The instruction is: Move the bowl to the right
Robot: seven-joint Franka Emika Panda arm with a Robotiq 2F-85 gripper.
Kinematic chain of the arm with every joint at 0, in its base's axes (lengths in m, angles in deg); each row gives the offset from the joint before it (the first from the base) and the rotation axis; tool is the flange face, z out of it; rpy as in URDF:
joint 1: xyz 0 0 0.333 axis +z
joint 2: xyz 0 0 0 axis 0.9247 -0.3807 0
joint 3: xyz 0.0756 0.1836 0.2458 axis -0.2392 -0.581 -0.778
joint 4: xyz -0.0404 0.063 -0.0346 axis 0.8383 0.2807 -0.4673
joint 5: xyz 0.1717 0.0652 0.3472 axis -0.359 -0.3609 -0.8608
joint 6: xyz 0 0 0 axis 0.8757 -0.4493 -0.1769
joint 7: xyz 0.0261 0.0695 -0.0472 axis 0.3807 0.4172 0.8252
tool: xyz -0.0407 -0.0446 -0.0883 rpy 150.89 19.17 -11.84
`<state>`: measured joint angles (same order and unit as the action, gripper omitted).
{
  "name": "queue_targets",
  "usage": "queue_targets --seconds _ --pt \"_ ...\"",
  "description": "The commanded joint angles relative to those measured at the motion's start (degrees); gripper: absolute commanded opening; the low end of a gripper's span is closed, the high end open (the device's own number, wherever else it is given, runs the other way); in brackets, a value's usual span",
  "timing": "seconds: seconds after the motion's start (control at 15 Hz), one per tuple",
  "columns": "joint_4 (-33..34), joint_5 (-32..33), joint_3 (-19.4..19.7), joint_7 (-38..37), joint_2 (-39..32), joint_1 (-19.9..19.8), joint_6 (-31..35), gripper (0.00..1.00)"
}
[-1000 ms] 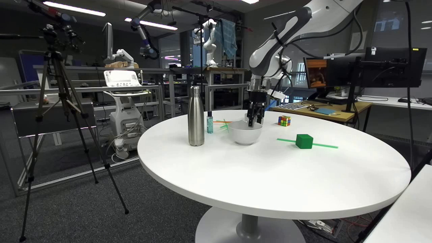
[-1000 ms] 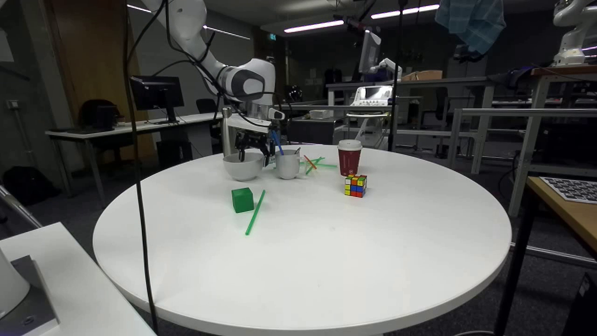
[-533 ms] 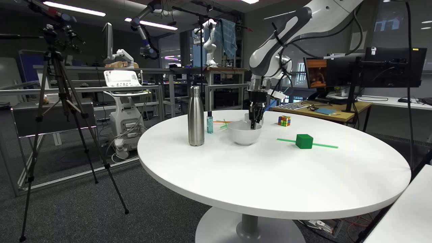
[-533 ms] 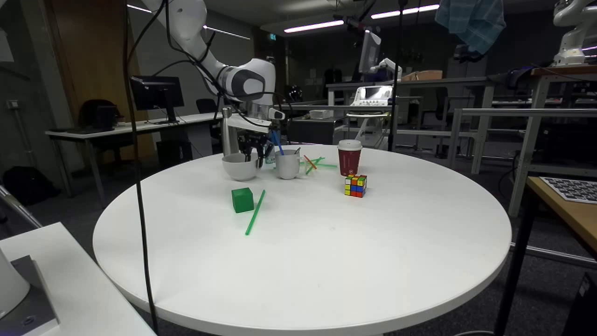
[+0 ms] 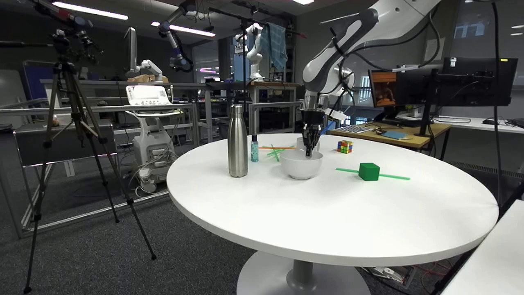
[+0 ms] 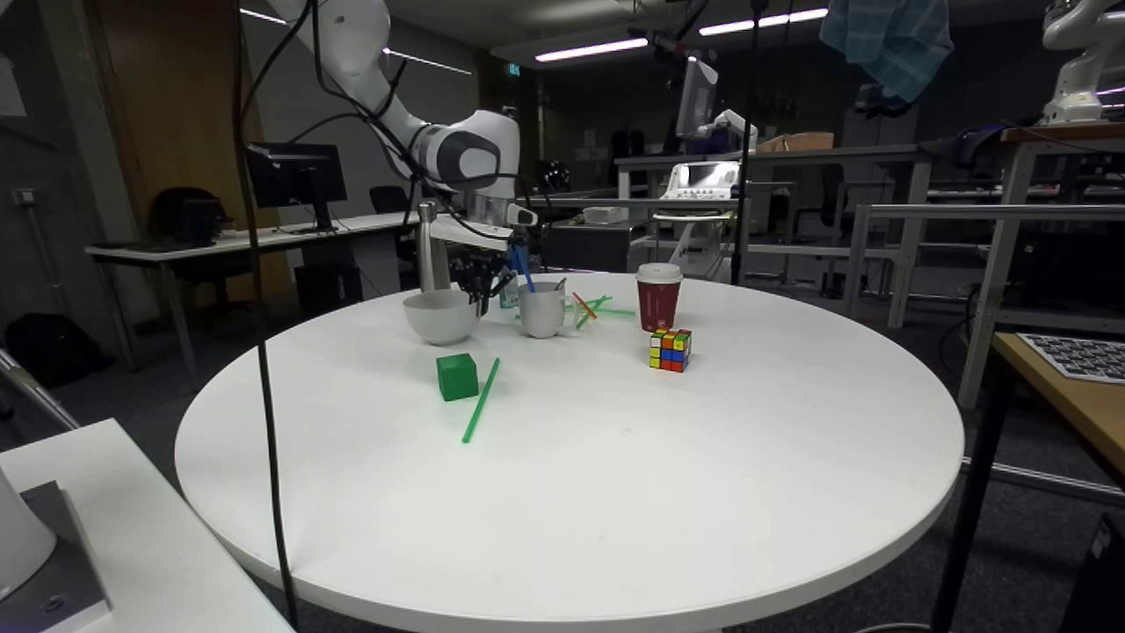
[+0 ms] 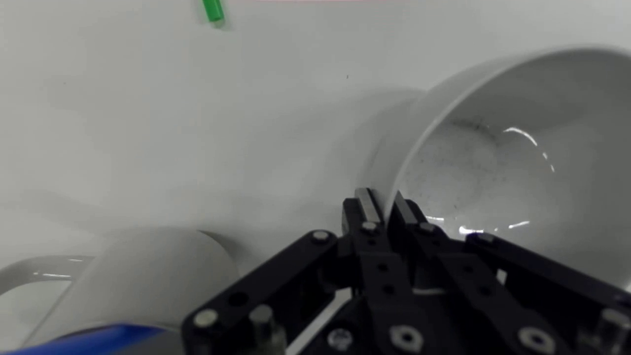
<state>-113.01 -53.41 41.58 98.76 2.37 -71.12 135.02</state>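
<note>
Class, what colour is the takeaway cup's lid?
White; the lid shows best in an exterior view.

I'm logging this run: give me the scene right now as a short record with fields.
gripper: closed on the rim of the bowl, one finger inside, one outside
bowl: white; not lifted off the table
mug: apart from the bowl, blue stick in it
steel bottle: upright
red cup: upright, white lid
puzzle cube: in front of the red cup, in an exterior view
green straw: beside the green block, not touching it
</note>
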Motion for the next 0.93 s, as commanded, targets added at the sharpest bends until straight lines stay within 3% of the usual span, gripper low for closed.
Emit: queue_targets --seconds 0.0,0.87 --pt "1.0 0.0 -1.2 1.5 -0.2 -1.5 -0.7 0.02" --pt "-0.8 -0.2 -1.6 1.8 3.0 -1.6 -1.0 0.02"
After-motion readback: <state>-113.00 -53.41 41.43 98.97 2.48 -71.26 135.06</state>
